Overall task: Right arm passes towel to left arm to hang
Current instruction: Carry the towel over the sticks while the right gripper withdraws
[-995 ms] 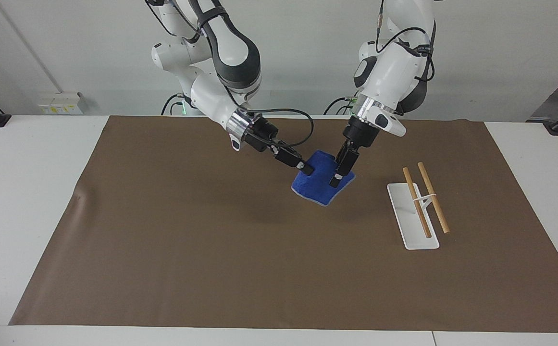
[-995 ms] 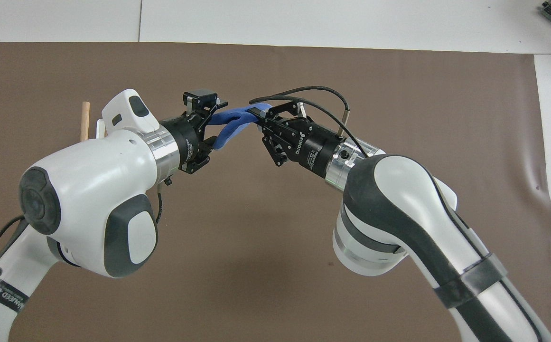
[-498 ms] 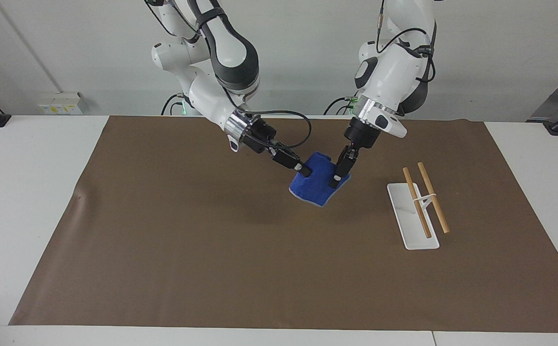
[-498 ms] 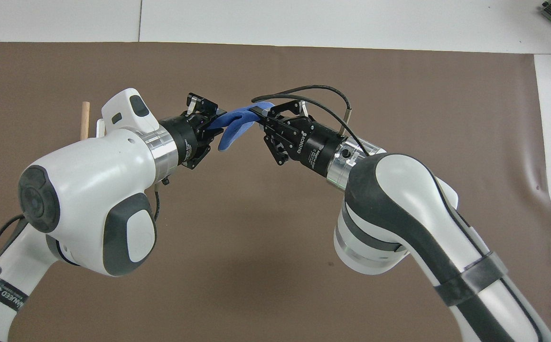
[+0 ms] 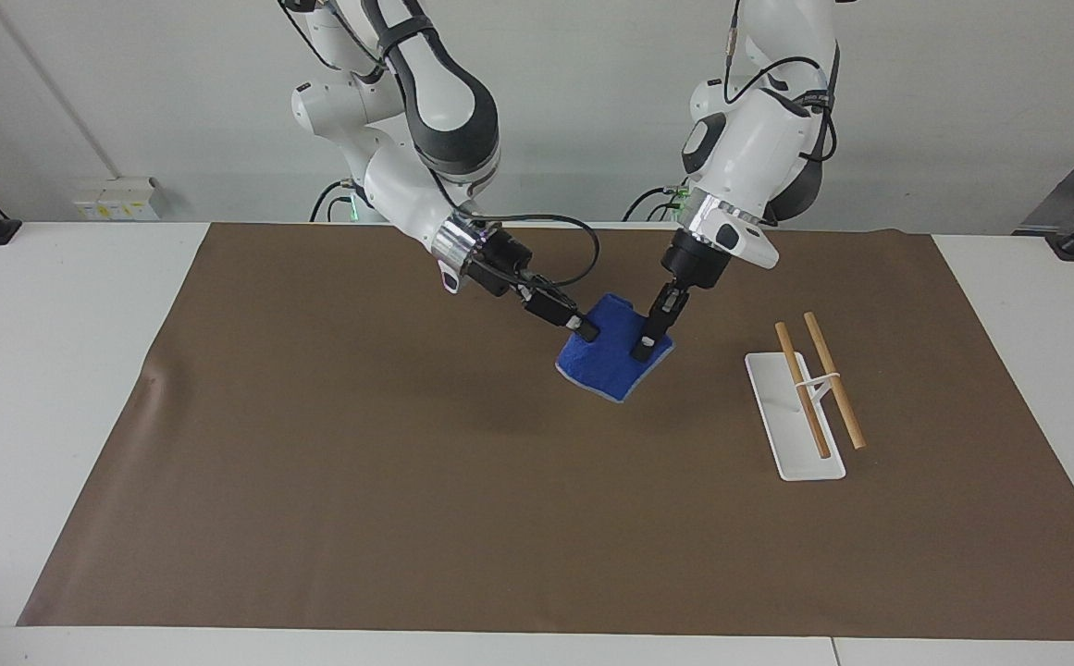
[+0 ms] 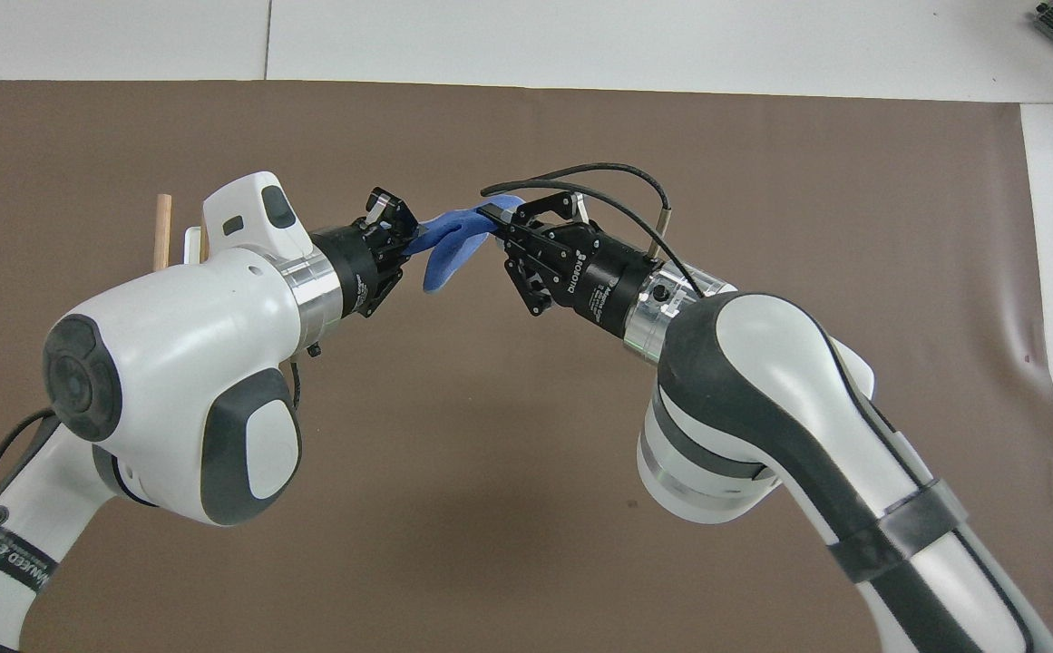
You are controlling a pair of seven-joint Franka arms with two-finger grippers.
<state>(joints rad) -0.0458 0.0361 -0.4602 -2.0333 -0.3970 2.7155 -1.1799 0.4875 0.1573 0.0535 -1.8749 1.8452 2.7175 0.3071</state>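
Observation:
The blue towel [image 5: 612,359] [image 6: 450,247] hangs in the air over the middle of the brown mat, stretched between both grippers. My right gripper [image 5: 589,328] [image 6: 492,216], on the silver-collared arm with the loose black cable, is shut on one edge of it. On the towel's other edge my left gripper [image 5: 643,351] [image 6: 408,238] is shut too. The lower corner of the cloth droops free below the two grips.
A white rack base [image 5: 791,416] with two wooden rods [image 5: 833,377] stands on the brown mat [image 5: 361,481] toward the left arm's end of the table. In the overhead view only a rod tip [image 6: 162,231] shows past the left arm.
The left gripper's fingers have closed onto the towel's edge. The towel has shifted slightly toward the right arm's side. The right gripper has kept its hold.

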